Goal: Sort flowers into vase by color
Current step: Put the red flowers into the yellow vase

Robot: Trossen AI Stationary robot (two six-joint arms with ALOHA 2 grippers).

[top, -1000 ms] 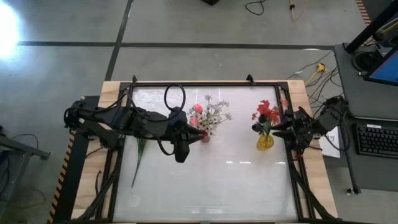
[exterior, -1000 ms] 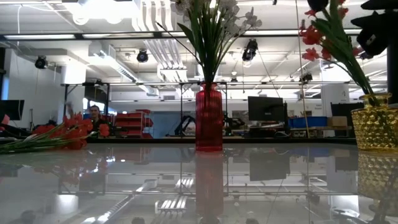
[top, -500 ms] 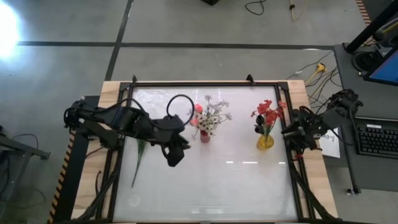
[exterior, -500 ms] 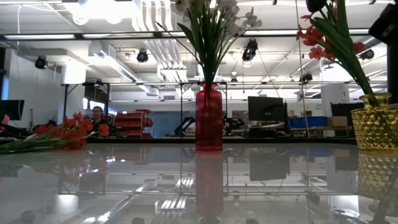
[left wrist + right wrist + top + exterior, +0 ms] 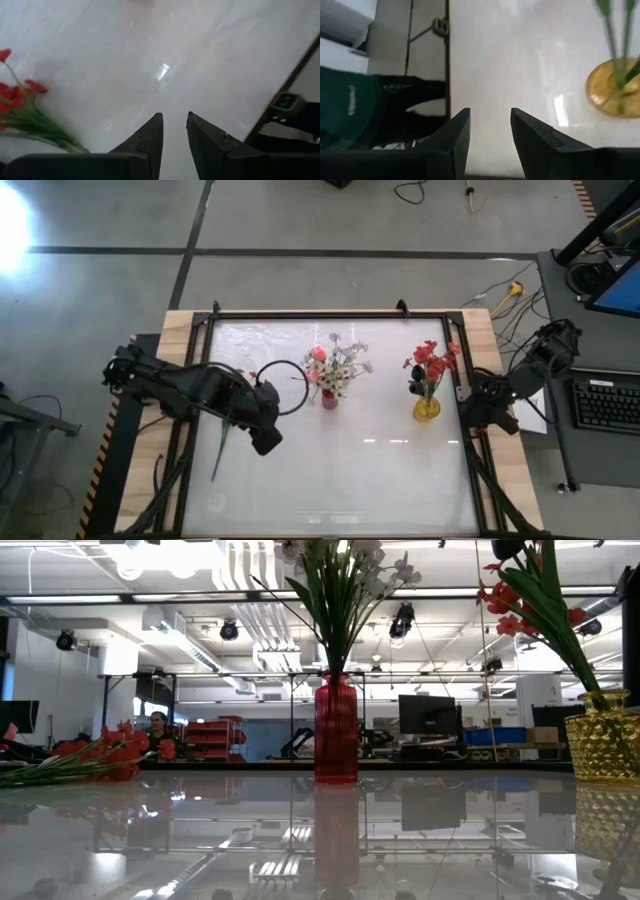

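Observation:
A red vase (image 5: 329,397) (image 5: 336,730) stands mid-table and holds sprays of tiny white blossoms (image 5: 345,368) and a pink rosebud (image 5: 318,353). A gold vase (image 5: 426,408) (image 5: 603,748) (image 5: 612,87) to its right holds red blooms (image 5: 430,360). One bunch of red flowers lies flat on the table's left side, its stem (image 5: 220,442) partly under my left arm and its blooms (image 5: 10,95) (image 5: 90,755) beside my left gripper. My left gripper (image 5: 266,442) (image 5: 175,120) hovers open and empty right of that stem. My right gripper (image 5: 476,412) (image 5: 490,115) is open and empty at the table's right edge, beside the gold vase.
The white glossy tabletop (image 5: 340,470) has free room across its near half. A black frame (image 5: 300,315) rims the table. A desk with a keyboard (image 5: 605,405) stands off to the right. In the low view a person (image 5: 157,725) shows far behind the table.
My left gripper has drawn back from beside the red vase toward the table's left and near side, ending right of the lying red bunch's stem. My right gripper has pulled away from the gold vase's red flowers toward the table's right edge, out of the low view.

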